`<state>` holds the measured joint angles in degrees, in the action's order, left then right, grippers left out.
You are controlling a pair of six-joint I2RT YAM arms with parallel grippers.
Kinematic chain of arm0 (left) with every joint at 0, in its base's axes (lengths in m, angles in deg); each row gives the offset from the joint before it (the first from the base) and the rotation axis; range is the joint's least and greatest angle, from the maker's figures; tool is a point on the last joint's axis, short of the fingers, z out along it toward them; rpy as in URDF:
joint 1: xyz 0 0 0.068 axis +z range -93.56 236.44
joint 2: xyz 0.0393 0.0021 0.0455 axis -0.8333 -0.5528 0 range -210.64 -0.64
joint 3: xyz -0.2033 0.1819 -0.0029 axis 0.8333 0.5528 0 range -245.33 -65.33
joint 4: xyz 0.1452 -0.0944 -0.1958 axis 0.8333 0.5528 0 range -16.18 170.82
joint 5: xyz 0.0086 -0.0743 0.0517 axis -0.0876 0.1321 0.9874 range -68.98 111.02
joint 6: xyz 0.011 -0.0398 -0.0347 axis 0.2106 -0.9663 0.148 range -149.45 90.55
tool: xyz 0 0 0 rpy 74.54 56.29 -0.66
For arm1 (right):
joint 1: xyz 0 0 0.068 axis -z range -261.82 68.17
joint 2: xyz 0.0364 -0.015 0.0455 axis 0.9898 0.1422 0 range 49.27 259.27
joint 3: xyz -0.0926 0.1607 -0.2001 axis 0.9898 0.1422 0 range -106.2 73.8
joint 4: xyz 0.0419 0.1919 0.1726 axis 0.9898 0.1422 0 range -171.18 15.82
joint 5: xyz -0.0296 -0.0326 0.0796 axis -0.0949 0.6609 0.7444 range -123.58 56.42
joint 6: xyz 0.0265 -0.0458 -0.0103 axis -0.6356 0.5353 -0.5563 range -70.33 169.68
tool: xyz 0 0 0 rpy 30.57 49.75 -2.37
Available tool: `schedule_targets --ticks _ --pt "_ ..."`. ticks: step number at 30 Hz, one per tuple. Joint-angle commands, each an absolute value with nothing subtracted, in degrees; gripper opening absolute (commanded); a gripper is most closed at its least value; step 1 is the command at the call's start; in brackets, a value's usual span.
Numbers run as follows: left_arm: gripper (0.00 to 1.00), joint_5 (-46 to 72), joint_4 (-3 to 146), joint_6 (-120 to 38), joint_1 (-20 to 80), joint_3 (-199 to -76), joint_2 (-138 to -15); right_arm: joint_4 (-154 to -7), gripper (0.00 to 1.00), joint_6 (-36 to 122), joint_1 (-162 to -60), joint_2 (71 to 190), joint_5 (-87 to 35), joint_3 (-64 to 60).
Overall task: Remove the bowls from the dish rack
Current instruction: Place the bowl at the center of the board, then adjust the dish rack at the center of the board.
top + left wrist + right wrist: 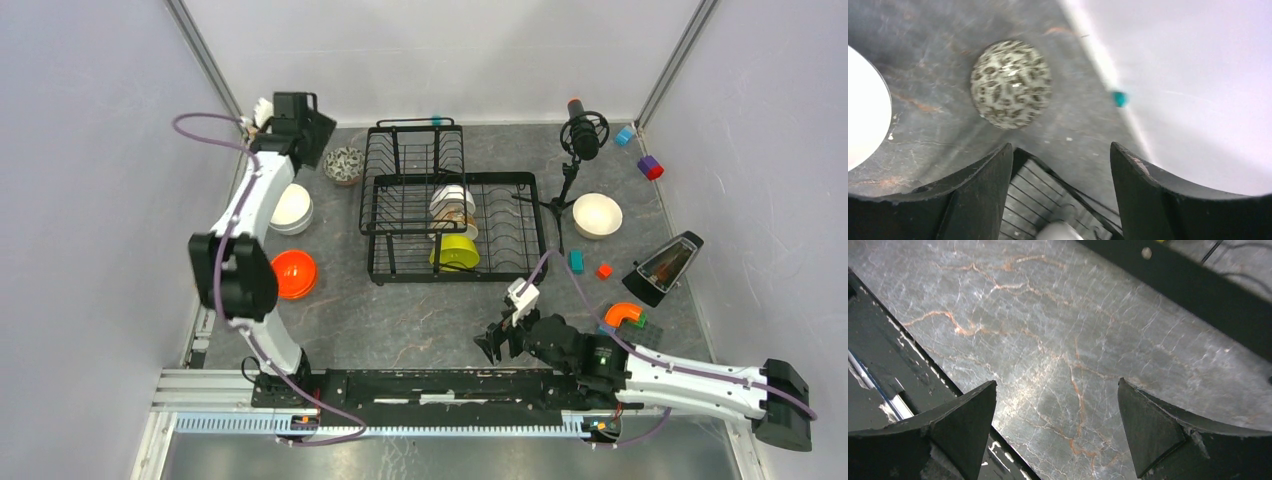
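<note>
The dish rack stands in the middle of the counter. Inside it I count one lime green bowl, standing on edge in the lower tray. Just behind it is a small group of pale bowls, also on edge. They are at least two, but they overlap and I cannot give the exact number. Outside the rack, bowls lie at four places on the counter. One dark-patterned bowl is near the far left corner of the rack. A white stack, which seems to be two bowls, is to the left. An orange stack, seemingly two bowls, lies nearer on the left, and one cream bowl is on the right side. The left tool is at the far left, close to the dark-patterned bowl. In the left wrist view its two fingers are wide apart with nothing between them. The right tool is low over bare counter in front of the rack, and its fingers are also spread wide and hold nothing. On the right, a black microphone on a tripod stands between the rack and the cream bowl, with one leg reaching over the rack's right edge. Around it lie four small blocks: one blue block, one purple and red block, one teal block and one red-orange block. An orange curved piece and a black wedge-shaped object lie nearer on the right.
</note>
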<state>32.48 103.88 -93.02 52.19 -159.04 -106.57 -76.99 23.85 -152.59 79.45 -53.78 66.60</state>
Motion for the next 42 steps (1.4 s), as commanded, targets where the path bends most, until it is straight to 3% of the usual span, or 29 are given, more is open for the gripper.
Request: schedule_targets --ticks 1,6,7,11,16,20,24,29,42 --pt "0.79 31.4 98.6 -83.6 52.3 -154.2 -89.3 -74.5 0.95 27.6 -152.8 78.2 -58.2 60.9" --pt "0.84 30.2 95.6 -76.1 51.9 -141.7 -70.7 -72.8 0.96 31.5 -152.8 78.5 -62.5 57.5" --pt "0.90 30.0 95.3 -75.0 51.5 -138.7 -66.8 -72.1 0.96 32.0 -152.8 79.0 -64.0 56.6" --pt "1.00 30.4 98.5 -71.5 47.4 -131.5 -55.0 -69.4 0.96 32.9 -152.6 82.4 -70.7 52.3" --pt "1.00 33.0 102.4 -71.8 41.2 -124.0 -44.6 -66.7 0.96 32.6 -151.1 88.8 -78.1 46.2" --pt "0.99 35.1 102.6 -72.7 40.6 -118.3 -37.9 -68.0 0.93 32.6 -139.7 89.7 -73.9 45.2" --pt "0.97 35.0 98.7 -72.0 40.7 -113.4 -33.9 -72.5 0.90 31.7 -125.9 91.0 -62.1 48.2" --pt "0.95 31.3 97.9 -72.6 40.6 -108.8 -33.5 -78.7 0.87 27.0 -117.1 94.7 -59.6 52.4" --pt "0.90 23.4 93.0 -77.9 40.6 -93.8 -31.1 -90.1 0.76 17.0 -109.7 101.4 -60.2 59.6"
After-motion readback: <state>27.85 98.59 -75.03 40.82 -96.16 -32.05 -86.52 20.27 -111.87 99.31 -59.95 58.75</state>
